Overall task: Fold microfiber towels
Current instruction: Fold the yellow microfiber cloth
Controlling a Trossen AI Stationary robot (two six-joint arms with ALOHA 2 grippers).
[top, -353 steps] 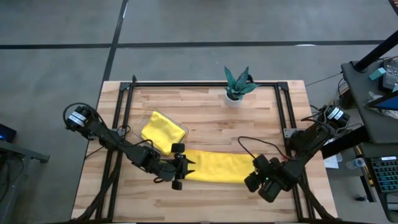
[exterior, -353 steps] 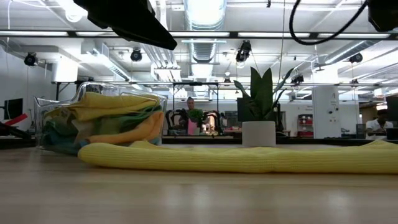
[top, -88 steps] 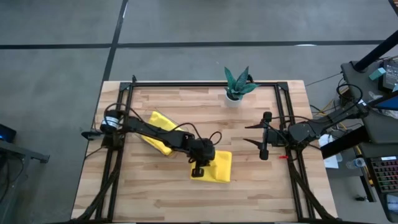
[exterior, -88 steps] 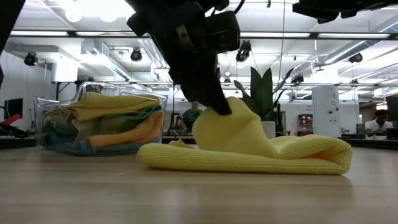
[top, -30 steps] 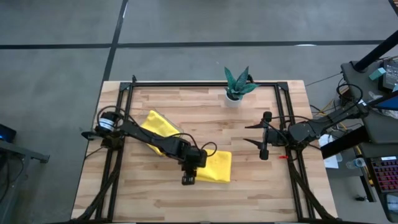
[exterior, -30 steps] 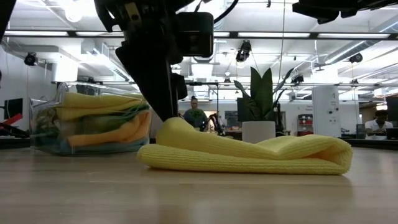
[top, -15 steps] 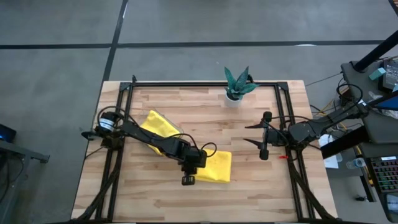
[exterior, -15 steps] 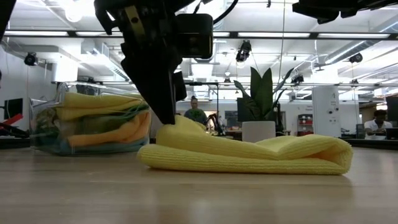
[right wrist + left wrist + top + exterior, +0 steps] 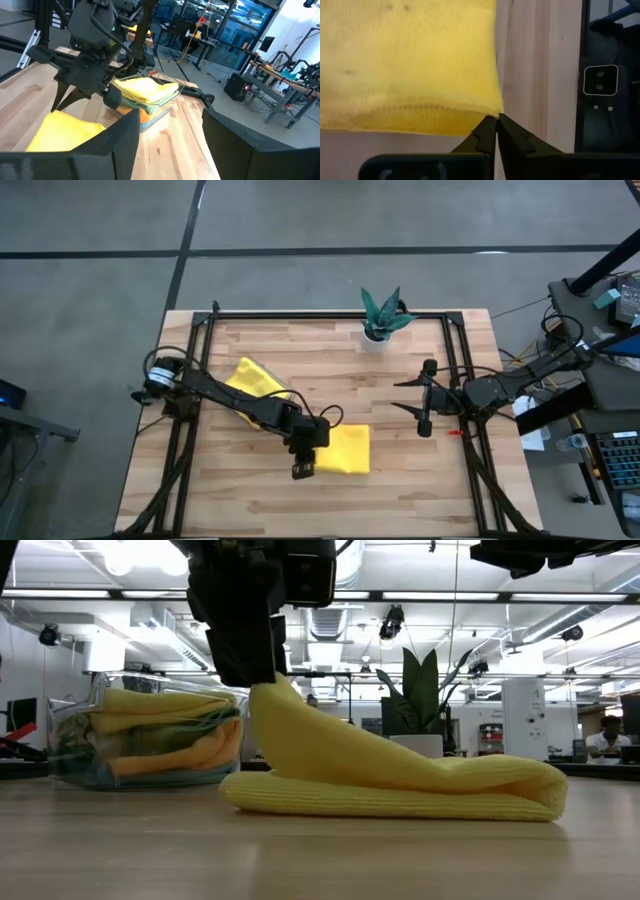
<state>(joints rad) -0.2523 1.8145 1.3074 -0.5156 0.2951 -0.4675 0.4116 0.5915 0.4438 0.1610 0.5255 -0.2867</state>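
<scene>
One soft yellow microfiber towel, near the worktop's middle, lies part-folded, its corner clamped in the left pincer, while the right pincer waits spread apart by the right edge and the other towels sit folded in the clear plastic tray.

Folded yellow towel mid-table — one corner lifted — others stacked in tray.

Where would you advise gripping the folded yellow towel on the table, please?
Grip the towel at a loose corner on its open edge, coming from the left, as the left pincer does now: the opposite end is a rounded fold, too bulky to pinch.
</scene>
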